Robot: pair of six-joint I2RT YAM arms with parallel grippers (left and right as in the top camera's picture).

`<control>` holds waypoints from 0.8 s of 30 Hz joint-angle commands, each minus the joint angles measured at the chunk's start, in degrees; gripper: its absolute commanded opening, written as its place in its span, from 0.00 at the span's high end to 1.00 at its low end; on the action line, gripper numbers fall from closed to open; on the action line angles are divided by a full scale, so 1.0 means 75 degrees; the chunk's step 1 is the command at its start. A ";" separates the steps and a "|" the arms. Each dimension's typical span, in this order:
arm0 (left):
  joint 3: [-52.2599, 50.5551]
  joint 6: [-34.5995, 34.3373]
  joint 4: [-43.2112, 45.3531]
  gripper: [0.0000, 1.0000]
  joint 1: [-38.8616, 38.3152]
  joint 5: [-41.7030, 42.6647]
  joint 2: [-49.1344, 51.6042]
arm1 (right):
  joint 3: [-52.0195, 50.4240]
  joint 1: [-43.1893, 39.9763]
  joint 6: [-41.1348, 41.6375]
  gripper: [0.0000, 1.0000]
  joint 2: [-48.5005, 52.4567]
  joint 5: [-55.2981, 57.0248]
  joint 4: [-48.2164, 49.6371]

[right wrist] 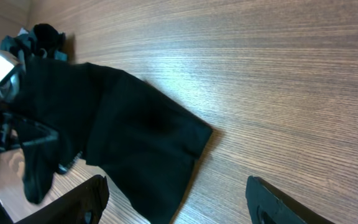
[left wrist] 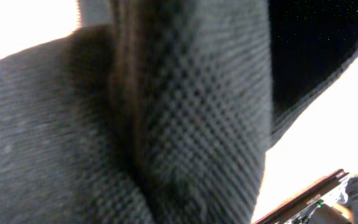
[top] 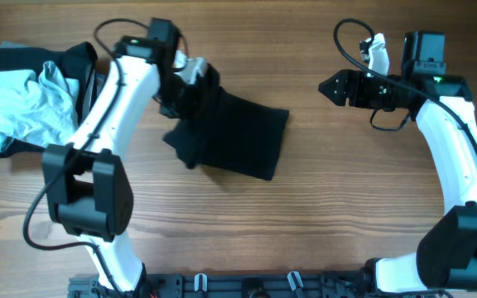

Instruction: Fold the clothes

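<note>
The black T-shirt lies in a folded bundle at the table's middle, its left part bunched and drawn up toward my left gripper. That gripper sits on the shirt's upper left edge and looks shut on the fabric. In the left wrist view the black weave fills the frame and hides the fingers. My right gripper hovers to the right of the shirt, open and empty. In the right wrist view its fingers stand wide apart above the bare wood.
A pile of other clothes, a light blue garment on top of dark fabric, lies at the table's far left. The bare wooden table stretches right of and in front of the shirt. The arm bases' rail runs along the front edge.
</note>
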 commanded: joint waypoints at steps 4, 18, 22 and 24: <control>0.0050 -0.0425 0.0673 0.91 -0.1603 -0.0050 0.0117 | 0.0038 -0.0035 0.0216 0.24 -0.0315 -0.0172 0.0006; 0.0321 -0.0726 0.0000 0.28 -0.0644 -0.0621 0.0154 | 0.0035 0.0478 -0.0239 0.28 -0.0318 -0.0172 -0.0481; 0.0321 -0.0691 0.0146 0.48 0.0286 0.0542 0.0154 | -0.0082 0.1912 0.0338 0.46 -0.0017 0.0994 -0.0568; 0.0321 -0.0580 0.0262 0.83 0.0434 0.0726 0.0154 | -0.0187 0.2637 0.0393 0.72 0.0306 0.1070 -0.0493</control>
